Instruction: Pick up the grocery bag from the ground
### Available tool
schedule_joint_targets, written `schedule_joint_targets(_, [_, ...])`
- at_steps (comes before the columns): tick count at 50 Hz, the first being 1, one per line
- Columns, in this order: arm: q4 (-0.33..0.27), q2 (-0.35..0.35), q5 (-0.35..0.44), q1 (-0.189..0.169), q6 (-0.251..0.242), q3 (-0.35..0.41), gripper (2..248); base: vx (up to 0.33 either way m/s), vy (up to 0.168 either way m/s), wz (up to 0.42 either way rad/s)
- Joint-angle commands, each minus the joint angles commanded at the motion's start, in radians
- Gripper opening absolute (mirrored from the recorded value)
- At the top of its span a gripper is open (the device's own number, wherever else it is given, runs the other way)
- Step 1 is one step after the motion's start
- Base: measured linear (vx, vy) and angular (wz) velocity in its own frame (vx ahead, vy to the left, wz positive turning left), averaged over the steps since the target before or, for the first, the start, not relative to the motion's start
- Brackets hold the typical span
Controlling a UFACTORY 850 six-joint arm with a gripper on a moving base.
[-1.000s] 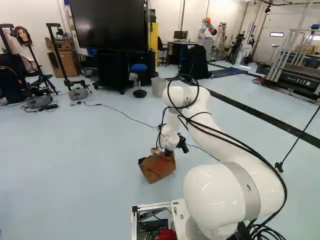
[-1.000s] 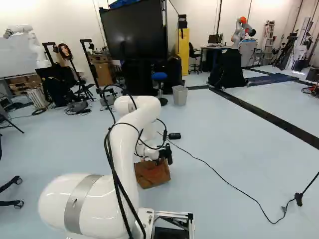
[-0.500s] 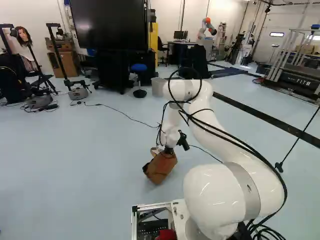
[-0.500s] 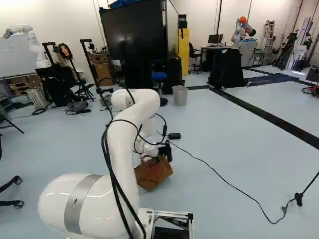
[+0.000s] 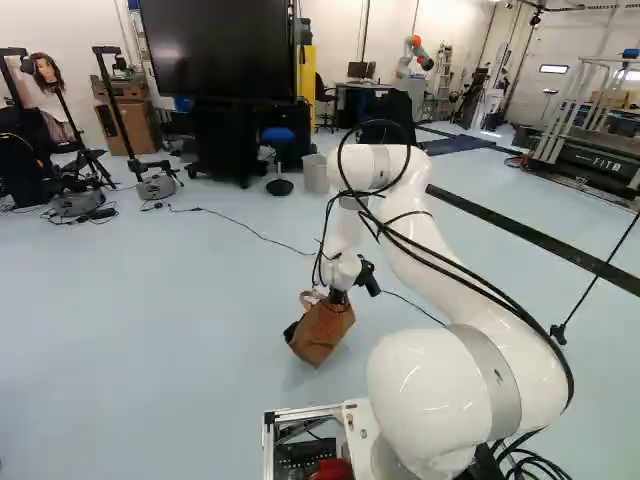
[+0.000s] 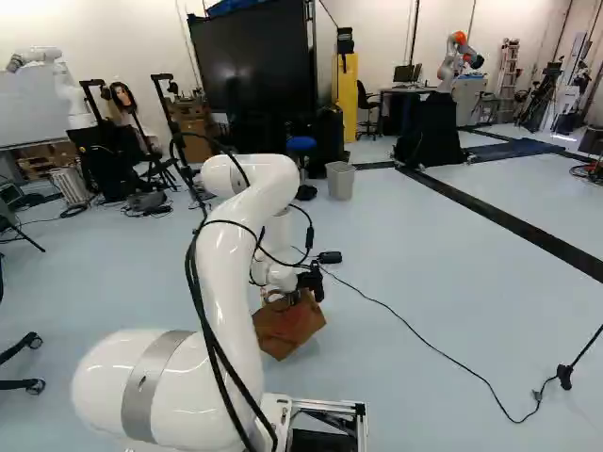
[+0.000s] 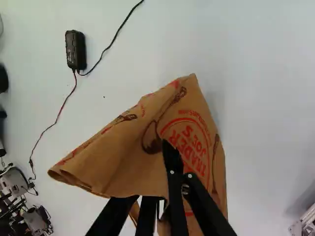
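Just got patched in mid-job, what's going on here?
The white arm reaches low ahead of the base, its gripper shut on the brown paper grocery bag: one finger lies across the printed face, the other is mostly hidden behind the paper. The bag is tilted. I can't tell whether its lowest corner clears the floor.

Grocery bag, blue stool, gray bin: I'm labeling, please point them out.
Grocery bag [image 5: 320, 333], left base view, brown side.
Blue stool [image 6: 301, 144], right base view, seat.
Gray bin [image 6: 340, 182], right base view, side wall.
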Motion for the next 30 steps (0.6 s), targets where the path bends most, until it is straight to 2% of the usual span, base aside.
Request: schedule_joint_targets(30, [0.000, 0.124, 0.000, 0.014, 0.000, 0.117, 24, 0.000, 0.000, 0.000])
